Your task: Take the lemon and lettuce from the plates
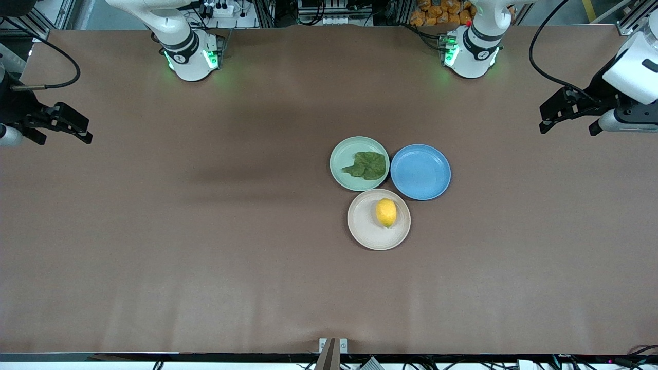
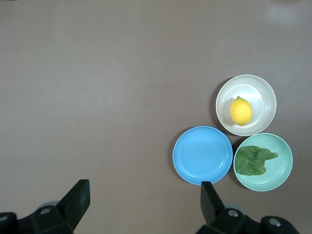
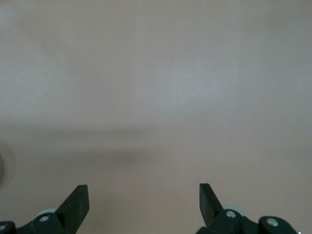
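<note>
Nothing is picked yet — the lemon lies on the beige plate, nearest the front camera, and the lettuce on the mint plate just beside it. The left gripper and right gripper hang over bare desk at their own ends, well apart from the plates, jaws spread and empty — both picks remain.

We see the lemon, small, oval, bright yellow, lying on its side on the cream plate, slightly toward the left arm's end of center. The lettuce, a flat crinkled dark-green leaf, lies in the mint plate, tapered end toward the right arm's end. Mint plate sits farther from the front camera than the cream one, rims touching.
</note>
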`<act>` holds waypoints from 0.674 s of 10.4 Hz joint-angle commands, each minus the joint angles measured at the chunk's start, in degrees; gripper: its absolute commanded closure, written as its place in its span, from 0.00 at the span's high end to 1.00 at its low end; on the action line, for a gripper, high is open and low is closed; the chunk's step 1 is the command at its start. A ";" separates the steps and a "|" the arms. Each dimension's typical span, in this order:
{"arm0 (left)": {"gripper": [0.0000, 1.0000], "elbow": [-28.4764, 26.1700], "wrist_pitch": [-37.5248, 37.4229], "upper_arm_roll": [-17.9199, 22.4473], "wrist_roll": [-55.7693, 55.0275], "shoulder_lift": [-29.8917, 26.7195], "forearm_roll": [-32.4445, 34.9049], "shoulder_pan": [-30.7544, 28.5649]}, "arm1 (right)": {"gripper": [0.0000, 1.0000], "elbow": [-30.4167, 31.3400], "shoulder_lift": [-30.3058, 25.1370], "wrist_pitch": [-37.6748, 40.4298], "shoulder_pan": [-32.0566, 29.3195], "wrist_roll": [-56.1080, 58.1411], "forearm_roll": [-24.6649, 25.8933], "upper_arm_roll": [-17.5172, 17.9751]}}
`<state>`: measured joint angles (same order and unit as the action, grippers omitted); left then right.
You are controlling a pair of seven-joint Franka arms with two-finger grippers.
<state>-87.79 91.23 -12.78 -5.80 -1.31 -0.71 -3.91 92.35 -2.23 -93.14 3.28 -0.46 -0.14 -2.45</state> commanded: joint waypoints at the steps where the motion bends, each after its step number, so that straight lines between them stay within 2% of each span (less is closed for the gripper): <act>1: 1.00 -0.28 -0.70 -0.58 0.87 -0.62 1.24 -0.14 | 1.00 0.11 -0.67 0.50 -0.29 0.81 -0.04 0.17; 7: 1.00 -0.10 -0.26 -0.67 0.71 2.80 1.06 0.39 | 1.00 -1.30 -1.55 1.29 -0.29 0.63 -1.18 0.00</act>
<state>-88.43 91.17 -13.40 -5.80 0.43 -0.71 -3.67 91.65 -3.01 -92.66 3.30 -0.44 -0.53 -2.44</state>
